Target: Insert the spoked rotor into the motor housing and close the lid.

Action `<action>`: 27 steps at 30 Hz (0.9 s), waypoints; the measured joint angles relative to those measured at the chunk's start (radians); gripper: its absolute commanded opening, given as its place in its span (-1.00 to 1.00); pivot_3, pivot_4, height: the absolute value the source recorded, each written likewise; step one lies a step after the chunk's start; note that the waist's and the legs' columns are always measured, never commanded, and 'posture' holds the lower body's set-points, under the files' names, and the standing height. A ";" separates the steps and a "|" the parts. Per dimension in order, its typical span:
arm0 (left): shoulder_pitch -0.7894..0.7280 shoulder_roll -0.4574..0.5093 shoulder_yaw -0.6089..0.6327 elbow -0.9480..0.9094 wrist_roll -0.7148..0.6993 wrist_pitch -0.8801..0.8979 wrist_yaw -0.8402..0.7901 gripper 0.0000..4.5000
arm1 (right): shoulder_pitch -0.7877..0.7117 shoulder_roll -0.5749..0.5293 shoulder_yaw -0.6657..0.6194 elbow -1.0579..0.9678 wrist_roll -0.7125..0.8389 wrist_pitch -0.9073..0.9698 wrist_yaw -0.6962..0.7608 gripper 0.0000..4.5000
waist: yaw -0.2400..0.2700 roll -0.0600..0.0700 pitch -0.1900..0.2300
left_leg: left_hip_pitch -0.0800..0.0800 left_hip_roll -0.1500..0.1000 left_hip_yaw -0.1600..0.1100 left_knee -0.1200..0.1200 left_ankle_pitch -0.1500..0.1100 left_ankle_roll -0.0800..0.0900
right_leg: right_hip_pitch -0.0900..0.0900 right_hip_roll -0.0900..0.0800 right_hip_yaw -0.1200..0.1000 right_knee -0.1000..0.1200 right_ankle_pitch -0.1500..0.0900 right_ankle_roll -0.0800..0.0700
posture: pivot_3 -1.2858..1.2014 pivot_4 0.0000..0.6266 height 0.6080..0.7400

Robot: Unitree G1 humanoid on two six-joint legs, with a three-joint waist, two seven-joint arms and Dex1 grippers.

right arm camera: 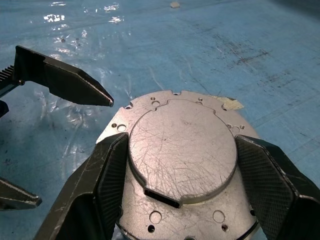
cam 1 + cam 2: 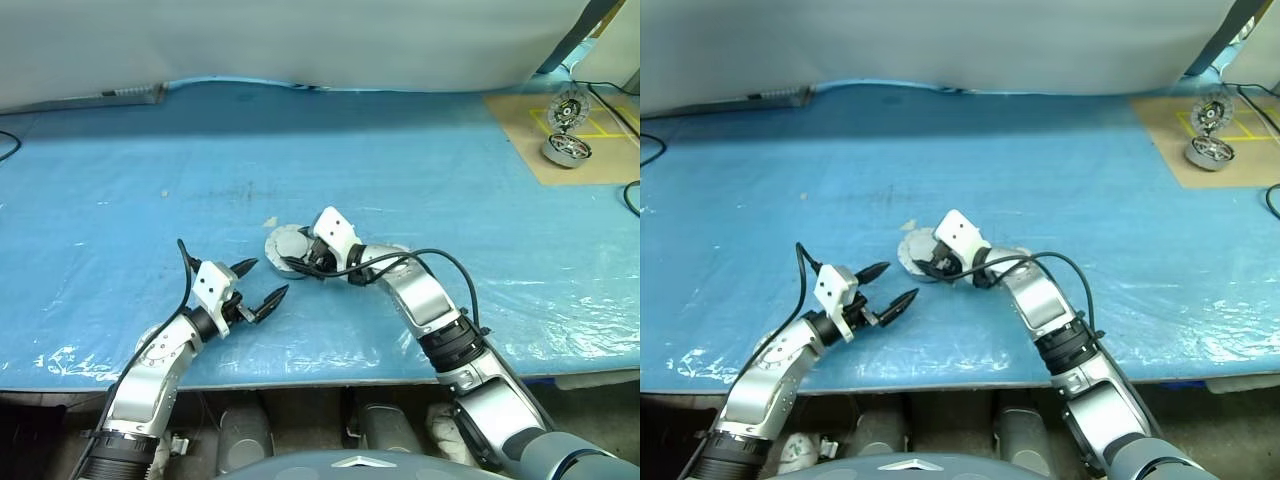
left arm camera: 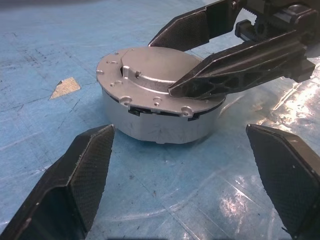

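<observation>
The motor housing (image 3: 160,125) stands on the blue table cover in front of me. The lid (image 1: 180,150), a scratched silver plate with a raised round centre, lies flat on top of it. My right gripper (image 1: 181,137) reaches over the lid from the right and is shut on its raised centre, one finger on each side. My left gripper (image 2: 268,277) hovers level just left of and nearer than the housing, open with nothing between its fingers (image 3: 90,165). The spoked rotor is at the far right.
A brown board (image 2: 530,150) lies at the far right with a spoked round part (image 2: 570,108) and a silver cup-shaped part (image 2: 566,150) on it. A small tan scrap (image 2: 270,221) sits just beyond the housing. A black cable (image 2: 632,195) runs off the right edge.
</observation>
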 measured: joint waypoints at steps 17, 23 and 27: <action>0.000 0.000 0.000 0.000 0.000 0.000 0.000 1.00 | -0.003 -0.009 0.012 -0.003 -0.020 0.002 -0.005 0.32 | 0.000 0.000 0.000 | 0.003 0.000 0.000 0.000 0.000 0.000 | 0.003 0.000 0.001 0.000 0.000 0.000 | 0.03 -0.52 1.00; 0.000 0.000 0.000 0.000 0.000 -0.001 -0.002 1.00 | -0.007 -0.030 0.034 -0.042 -0.031 0.048 0.005 0.32 | 0.001 0.000 0.000 | 0.003 -0.001 0.000 -0.001 0.000 0.000 | 0.003 0.000 0.001 0.000 0.000 0.000 | 0.03 -0.52 1.00; 0.000 0.000 0.000 0.000 0.000 -0.001 -0.002 1.00 | -0.012 -0.037 0.037 -0.047 -0.031 0.061 0.012 0.32 | 0.001 0.000 0.000 | 0.004 -0.001 0.000 -0.001 0.000 0.000 | 0.003 0.000 0.001 -0.001 0.000 0.000 | 0.03 -0.52 1.00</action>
